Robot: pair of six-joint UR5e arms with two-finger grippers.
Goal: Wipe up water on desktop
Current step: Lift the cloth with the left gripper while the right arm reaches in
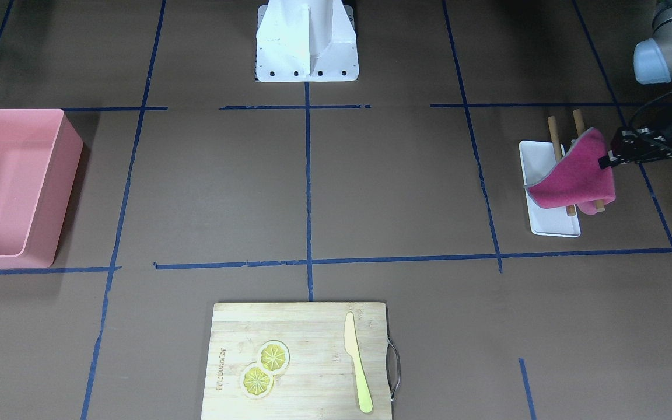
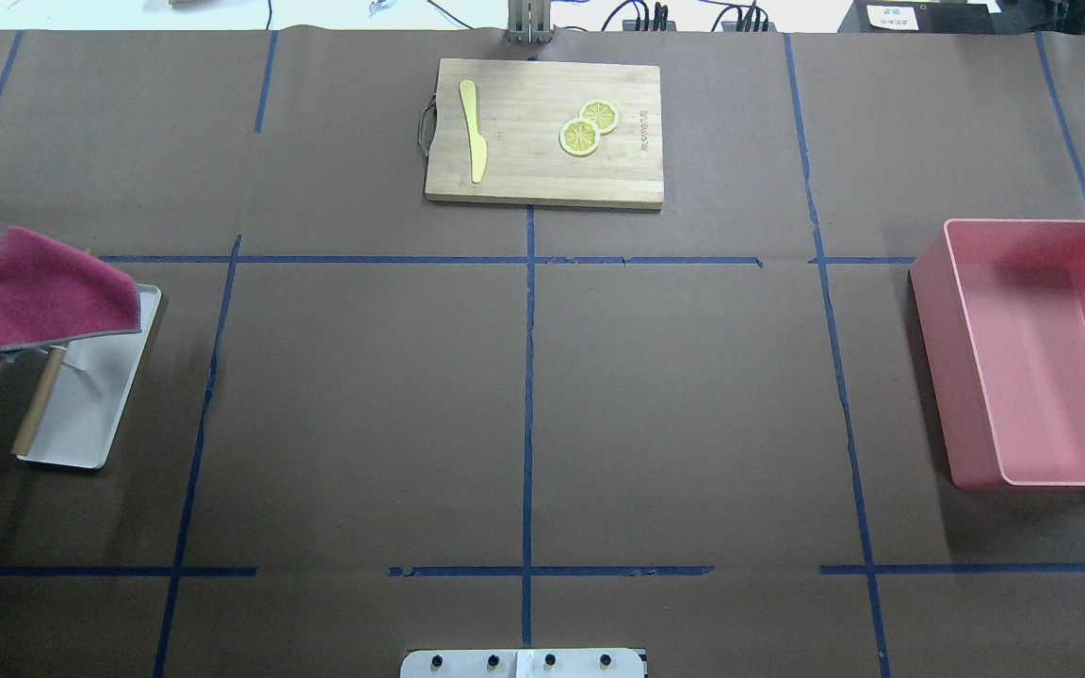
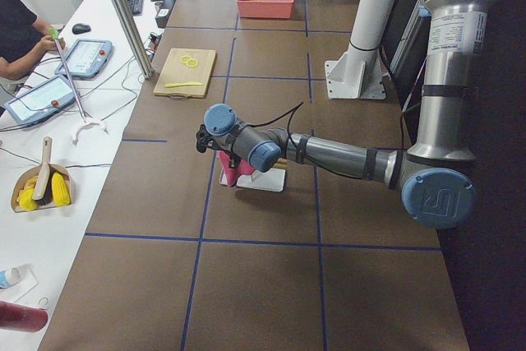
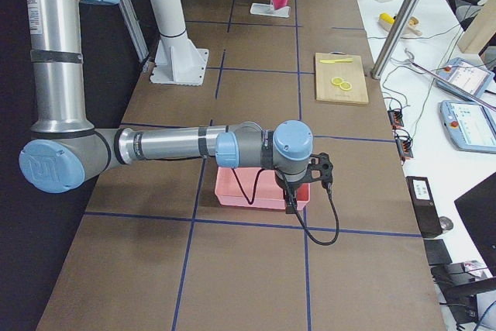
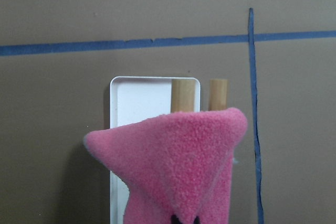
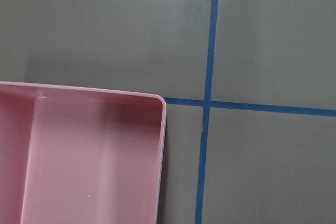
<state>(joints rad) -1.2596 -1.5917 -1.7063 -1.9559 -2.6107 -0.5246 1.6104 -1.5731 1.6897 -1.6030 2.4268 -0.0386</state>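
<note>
Desktop below, left gripper clamps pink cloth.

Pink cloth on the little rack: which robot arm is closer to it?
Left. The left gripper pinches the pink cloth over the rack. The right arm is over the pink bin, at the desktop's other end.

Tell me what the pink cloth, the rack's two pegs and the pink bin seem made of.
Pink cloth: fleece or microfibre, judging by its fuzzy nap and grey stitched edge. Pegs: probably bare wood, tan, matte, round-cut. Pink bin: likely moulded plastic, with smooth, faintly shiny walls and rounded corners.
</note>
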